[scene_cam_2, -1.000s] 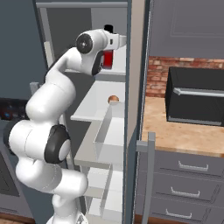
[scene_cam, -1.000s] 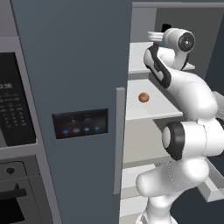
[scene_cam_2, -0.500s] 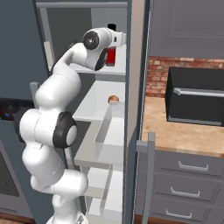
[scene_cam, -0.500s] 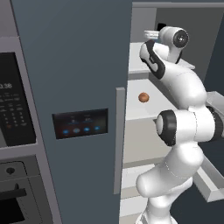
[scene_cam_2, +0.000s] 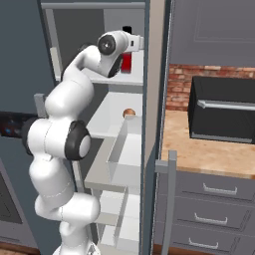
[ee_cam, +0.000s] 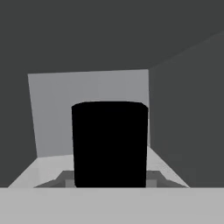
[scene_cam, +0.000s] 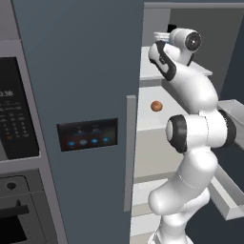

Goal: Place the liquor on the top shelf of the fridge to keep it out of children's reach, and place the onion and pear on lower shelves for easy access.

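While the arm reaches high into the open fridge [scene_cam: 81, 71], the left base view shows the onion [scene_cam: 156, 106] on a lower shelf [scene_cam: 157, 121]. In the right base view the gripper [scene_cam_2: 130, 44] sits at the top shelf [scene_cam_2: 107, 79], clenched on the liquor [scene_cam_2: 126, 61], with the onion below. In the hand view the bottle's black cap looms close against the grey back wall [ee_cam: 52, 113].

My bottle [scene_cam_2: 126, 61] shows a red band under a black cap [ee_cam: 109, 142]; the onion [scene_cam: 156, 106] is brown-orange, the shelf [scene_cam_2: 112, 112] white, the fridge [scene_cam: 81, 71] slate blue.
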